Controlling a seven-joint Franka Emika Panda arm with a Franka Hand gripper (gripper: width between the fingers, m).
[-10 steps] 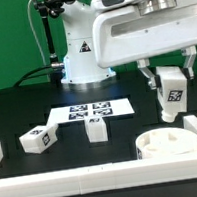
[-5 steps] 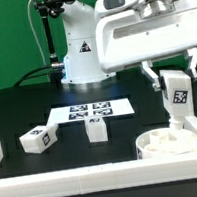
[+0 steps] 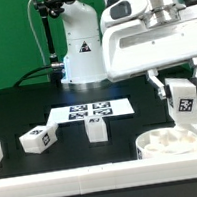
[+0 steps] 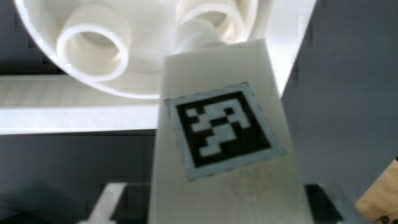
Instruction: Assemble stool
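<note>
Stool leg (image 3: 185,103), pinched in the hand (image 3: 181,88) with tag outward, hangs just above the round seat (image 3: 151,142) at the exterior view's right, likely lining up with a socket (image 4: 93,45); spare legs (image 3: 36,138) wait on the counter (image 3: 27,104).

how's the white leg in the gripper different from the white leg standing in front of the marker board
The held white blocky plastic leg hangs in the air, clamped in the gripper above the round white ring-shaped seat; the free white blocky leg stands on the black table, untouched. The held leg shows a black-and-white tag to the exterior view; the free leg's facing side looks plain. Both are small white plastic blocks.
</note>
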